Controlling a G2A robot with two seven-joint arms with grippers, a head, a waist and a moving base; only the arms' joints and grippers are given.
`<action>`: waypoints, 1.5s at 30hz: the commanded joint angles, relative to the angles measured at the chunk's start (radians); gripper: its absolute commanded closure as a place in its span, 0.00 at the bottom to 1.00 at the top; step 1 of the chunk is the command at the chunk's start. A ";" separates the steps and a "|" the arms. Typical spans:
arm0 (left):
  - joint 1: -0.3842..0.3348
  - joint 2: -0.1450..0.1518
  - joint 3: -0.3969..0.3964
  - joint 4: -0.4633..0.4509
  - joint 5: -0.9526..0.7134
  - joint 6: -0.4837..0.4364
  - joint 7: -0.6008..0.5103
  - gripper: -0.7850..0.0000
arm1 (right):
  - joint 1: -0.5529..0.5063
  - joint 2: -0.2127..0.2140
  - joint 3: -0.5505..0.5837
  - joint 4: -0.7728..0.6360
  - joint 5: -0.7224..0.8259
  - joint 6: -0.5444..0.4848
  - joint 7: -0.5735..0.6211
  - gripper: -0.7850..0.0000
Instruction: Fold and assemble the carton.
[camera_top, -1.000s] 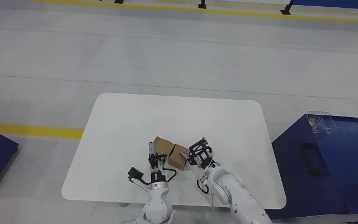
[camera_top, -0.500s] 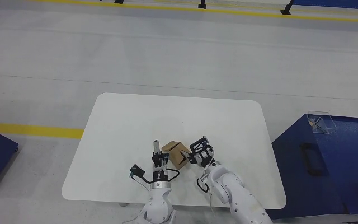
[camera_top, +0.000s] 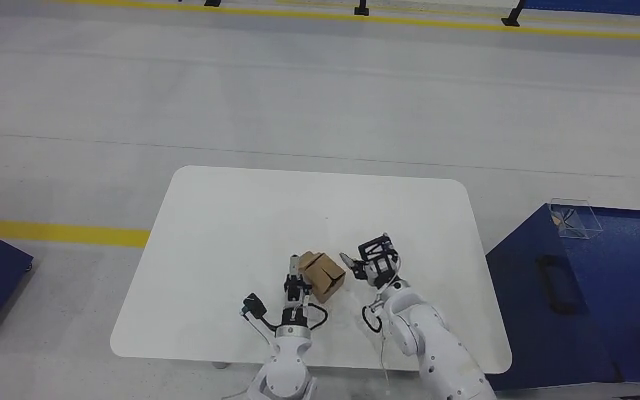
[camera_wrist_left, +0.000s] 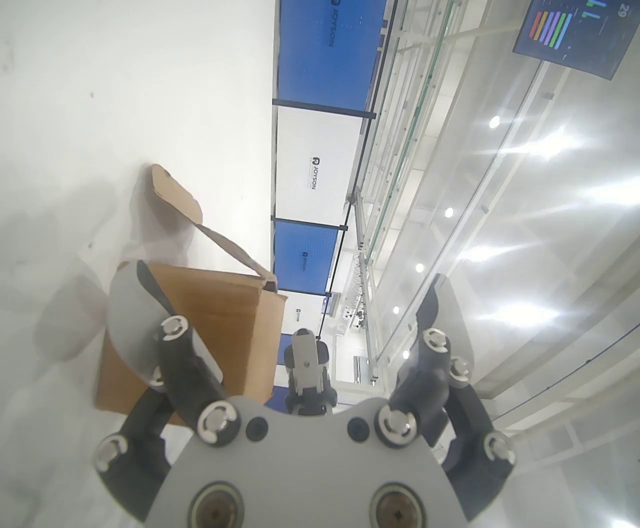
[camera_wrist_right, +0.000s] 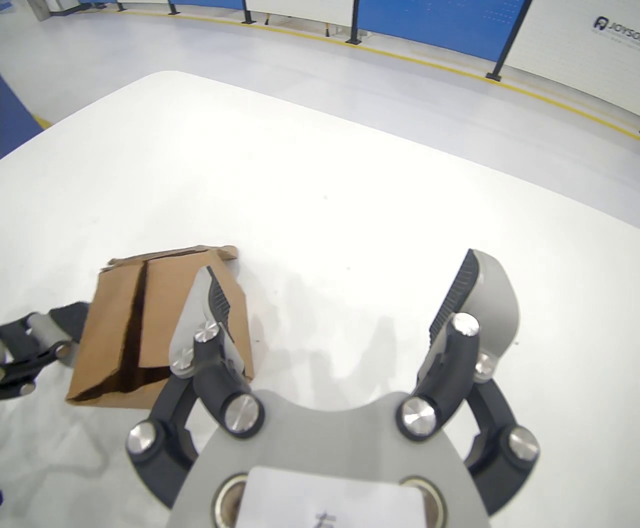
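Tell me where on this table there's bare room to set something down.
Free: the far half of the table, beyond the carton, and the side stretches outward of the left end effector and the right end effector. Crowded: the near middle, where both flank the carton.

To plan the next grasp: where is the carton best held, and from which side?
Probably across the two flat side walls of the carton, coming from the near end: the far end has a loose raised flap, and one face shows a gaping seam.
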 joint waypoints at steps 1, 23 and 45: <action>0.005 -0.003 0.016 0.003 0.006 -0.009 -0.007 0.00 | 0.000 0.005 0.028 -0.002 0.003 -0.004 0.015 0.00; 0.051 0.010 0.132 -0.032 0.064 -0.102 0.056 0.00 | -0.027 0.024 0.113 0.014 0.008 -0.100 0.100 0.00; 0.291 0.080 0.097 -0.360 0.162 -0.174 0.015 0.00 | 0.214 -0.041 -0.089 0.264 0.008 -0.052 0.127 0.00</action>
